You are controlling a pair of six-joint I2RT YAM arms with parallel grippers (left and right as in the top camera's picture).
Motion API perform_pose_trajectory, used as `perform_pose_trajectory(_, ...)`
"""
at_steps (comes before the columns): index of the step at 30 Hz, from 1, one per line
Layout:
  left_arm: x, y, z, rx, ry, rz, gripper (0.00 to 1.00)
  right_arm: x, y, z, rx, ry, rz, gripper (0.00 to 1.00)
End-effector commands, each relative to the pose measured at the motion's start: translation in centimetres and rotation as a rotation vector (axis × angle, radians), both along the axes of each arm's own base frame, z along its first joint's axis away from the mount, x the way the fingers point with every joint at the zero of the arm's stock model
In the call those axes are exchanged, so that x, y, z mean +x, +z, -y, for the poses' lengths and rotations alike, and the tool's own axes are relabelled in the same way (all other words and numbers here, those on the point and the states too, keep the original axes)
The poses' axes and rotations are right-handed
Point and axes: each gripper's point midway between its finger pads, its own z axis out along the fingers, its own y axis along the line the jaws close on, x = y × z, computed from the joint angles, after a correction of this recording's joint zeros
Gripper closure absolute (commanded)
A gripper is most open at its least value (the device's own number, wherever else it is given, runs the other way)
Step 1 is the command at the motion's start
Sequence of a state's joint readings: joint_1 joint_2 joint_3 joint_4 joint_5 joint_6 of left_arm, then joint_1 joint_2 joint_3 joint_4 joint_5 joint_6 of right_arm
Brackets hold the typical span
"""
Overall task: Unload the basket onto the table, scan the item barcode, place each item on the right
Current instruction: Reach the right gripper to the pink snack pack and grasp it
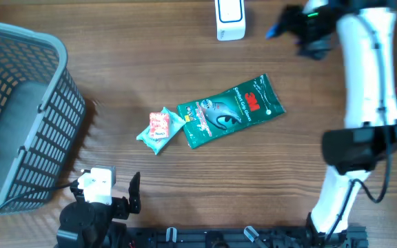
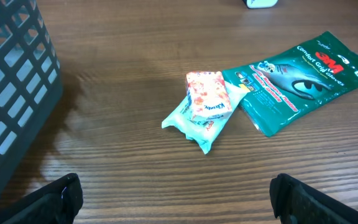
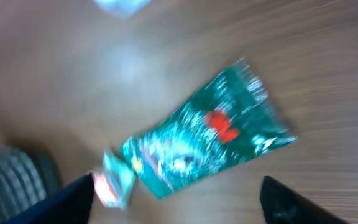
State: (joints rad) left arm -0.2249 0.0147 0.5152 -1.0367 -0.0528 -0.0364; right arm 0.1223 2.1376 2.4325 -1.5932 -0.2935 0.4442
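In the middle of the surface (image 1: 116,62) I have the green pouch (image 1: 230,110) lying flat, printed face up. Its long side runs from near-left to far-right. Touching its near-left end is a small pale-teal tissue pack (image 1: 160,130) with a separate small pink-and-white box on top. From the left wrist view the pack's corner meets the pouch's edge, but I cannot tell which lies over which.

At the far edge, straight beyond the pouch and well apart from it, stands the white scanner (image 1: 229,19), partly cut off by the frame. A grey mesh basket (image 1: 54,117) takes up the left side, near nothing else.

My right hand (image 1: 281,26) is at the far right, just right of the scanner and away from the pouch. Its wrist view is badly blurred, yet I can make out the pouch below and the two dark fingers (image 3: 67,200) at the lower corners. They are spread wide with nothing between them, so that hand is open and empty.

My left hand (image 2: 179,196) sits at the near-left edge beside the basket, facing the pack and pouch across bare wood. Its fingers (image 2: 58,200) are also spread wide, holding nothing.
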Motion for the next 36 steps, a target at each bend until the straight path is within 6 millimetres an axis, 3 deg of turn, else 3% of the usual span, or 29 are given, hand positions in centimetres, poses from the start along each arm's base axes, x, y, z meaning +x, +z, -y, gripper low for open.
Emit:
perform_pose_trajectory(1,0.0,0.3,0.1,-0.011,-0.004,0.012,0.0,-3.3,-1.1,-8.7,-0.016,0.364,0.012,0.35)
perform_pose_trajectory(4,0.0,0.3,0.1,-0.011,-0.004,0.012,0.0,-7.0,-3.3,-15.5,-0.02,0.535,-0.018,0.37)
perform_pose_trajectory(6,0.0,0.3,0.1,-0.011,-0.004,0.012,0.0,-9.3,-5.3,-18.9,-0.006,0.585,-0.063,0.43)
perform_pose_trajectory(8,0.0,0.3,0.1,-0.011,-0.004,0.012,0.0,-11.8,-7.6,-22.2,0.019,0.674,-0.08,0.43)
perform_pose_trajectory(13,0.0,0.3,0.1,-0.011,-0.004,0.012,0.0,-15.7,-13.1,-26.0,0.051,0.759,-0.126,0.38)
perform_pose_trajectory(15,0.0,0.3,0.1,-0.011,-0.004,0.012,0.0,-15.5,-14.6,-27.1,0.071,0.779,-0.083,0.28)
perform_pose_trajectory(16,0.0,0.3,0.1,-0.011,-0.004,0.012,0.0,-15.1,-15.4,-27.4,0.082,0.779,-0.059,0.28)
perform_pose_trajectory(21,0.0,0.3,0.1,-0.011,-0.004,0.012,0.0,-13.9,-17.9,-28.4,0.12,0.755,0.019,0.39)
perform_pose_trajectory(25,0.0,0.3,0.1,-0.011,-0.004,0.012,0.0,-13.1,-18.8,-28.5,0.109,0.749,0.063,0.41)
perform_pose_trajectory(28,0.0,0.3,0.1,-0.011,-0.004,0.012,0.0,-11.4,-19.7,-27.0,-0.005,0.637,0.09,0.4)
perform_pose_trajectory(36,0.0,0.3,0.1,-0.011,-0.004,0.012,0.0,-10.6,-19.6,-27.4,-0.002,0.592,0.114,0.43)
